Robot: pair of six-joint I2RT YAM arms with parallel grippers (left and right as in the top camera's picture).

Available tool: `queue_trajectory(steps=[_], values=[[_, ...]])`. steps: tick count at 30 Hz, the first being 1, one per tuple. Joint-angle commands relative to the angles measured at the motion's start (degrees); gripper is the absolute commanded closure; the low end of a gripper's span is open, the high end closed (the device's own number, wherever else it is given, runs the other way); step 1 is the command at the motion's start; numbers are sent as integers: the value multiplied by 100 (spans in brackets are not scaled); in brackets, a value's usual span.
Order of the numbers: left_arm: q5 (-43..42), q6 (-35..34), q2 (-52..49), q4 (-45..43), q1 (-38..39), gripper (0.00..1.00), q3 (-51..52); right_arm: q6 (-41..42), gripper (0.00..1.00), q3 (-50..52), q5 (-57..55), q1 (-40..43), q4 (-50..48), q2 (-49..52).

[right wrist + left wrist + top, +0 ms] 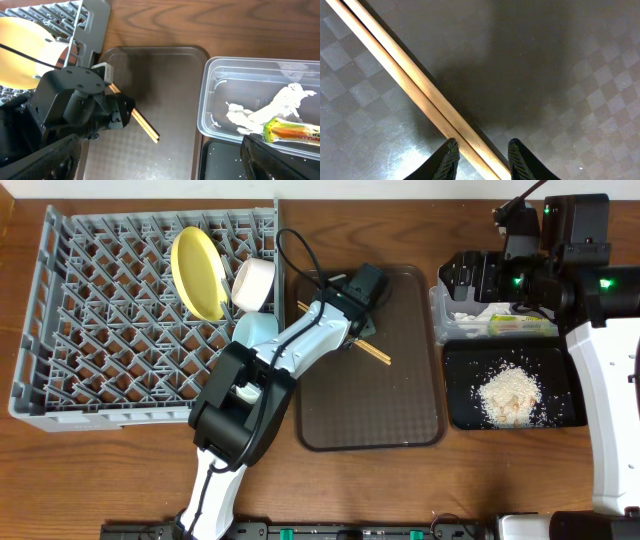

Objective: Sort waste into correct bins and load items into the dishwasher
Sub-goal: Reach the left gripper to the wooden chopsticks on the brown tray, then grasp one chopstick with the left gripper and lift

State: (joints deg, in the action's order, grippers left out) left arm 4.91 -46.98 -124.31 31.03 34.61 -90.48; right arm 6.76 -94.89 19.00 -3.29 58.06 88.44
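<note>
the grey dish rack [120, 330] stands at the left with the yellow plate [198, 272] in it. beside it lies the brown tray [400, 400]. the right gripper [160, 169] hangs above the clear tub [206, 100], jaws spread wide and holding nothing. the left gripper [481, 154] is low over the tray, jaws spread, not yet pinching. the two chopsticks [410, 85] lie touching on the tray and pass between its fingertips. i think it should close slowly and centred, so no stick rolls out, then lift straight up.
</note>
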Motion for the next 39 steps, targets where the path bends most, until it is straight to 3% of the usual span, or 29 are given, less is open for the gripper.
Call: queue_trajectory(steps=[1,25,34,35,39], values=[[138,-74,-13,-39,-13,64,74,-15,1,-55,-37,-11,9,7],[212,-74,-284,-354,-13,55,74,-17,1,-55,-37,-11,7,7],[-625,-76,-376,-138,-13,56,74,-17,1,-55,-37,-11,9,7],[-619,-76,-376,-136,-11,58,74,-15,1,-55,-37,-11,9,7],[-575,-76,-376,-155,-13,88,74,-17,1,-55,-37,-11,9,7]])
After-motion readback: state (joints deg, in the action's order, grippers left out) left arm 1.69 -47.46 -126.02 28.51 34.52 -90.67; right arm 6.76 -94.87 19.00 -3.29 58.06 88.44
